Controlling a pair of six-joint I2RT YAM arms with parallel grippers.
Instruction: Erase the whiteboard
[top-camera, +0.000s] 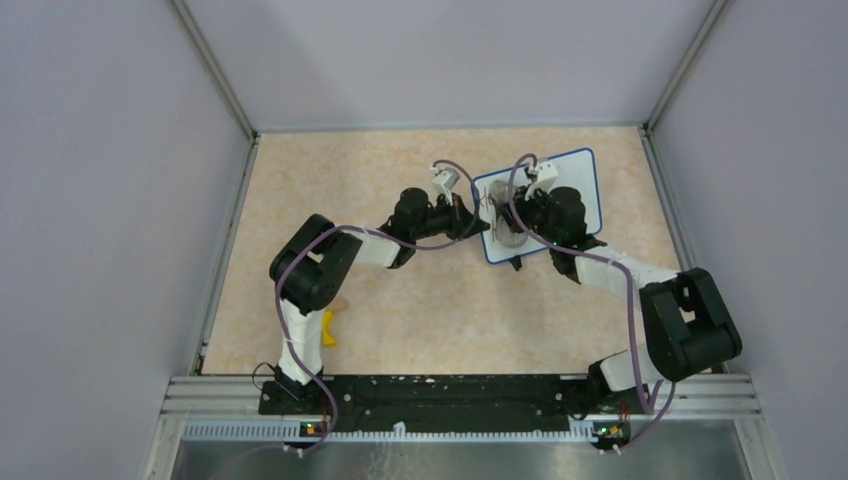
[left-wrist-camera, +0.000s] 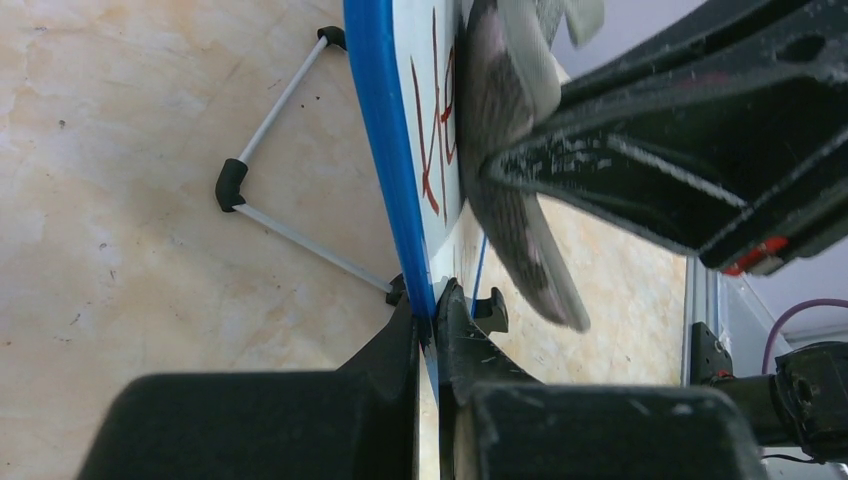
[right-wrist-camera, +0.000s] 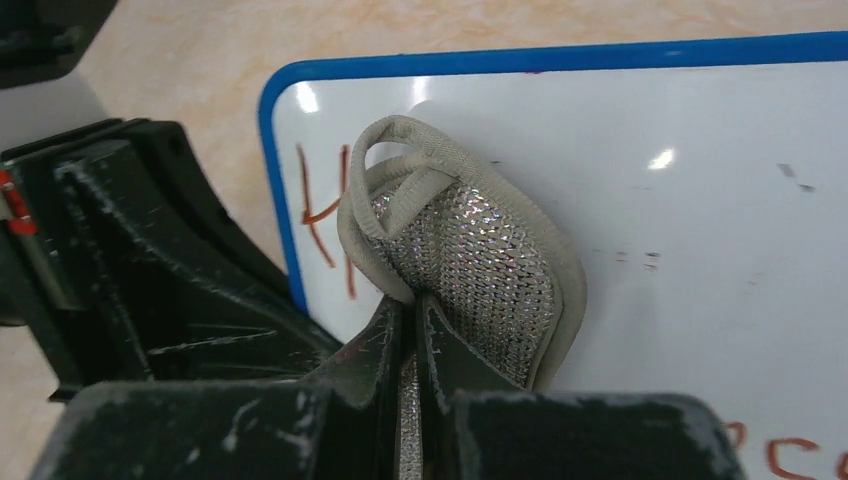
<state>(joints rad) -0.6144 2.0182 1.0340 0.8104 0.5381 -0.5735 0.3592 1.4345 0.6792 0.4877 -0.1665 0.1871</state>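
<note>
My left pincer (left-wrist-camera: 432, 315) is clenched on the blue rim of the whiteboard (top-camera: 580, 188), in the overhead frame's upper right. I judge this braces it against sliding on the desk (top-camera: 420, 310). My right pincer (right-wrist-camera: 410, 335) grasps the grey eraser pad (right-wrist-camera: 480, 265), pressed beside the red writing (right-wrist-camera: 320, 215).

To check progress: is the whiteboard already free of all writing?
No, reddish-brown handwriting shows on the whiteboard, just left of the eraser pad.

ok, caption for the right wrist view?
Right hand pinching the grey eraser pad against the blue-rimmed whiteboard, red handwriting beside it.
</note>
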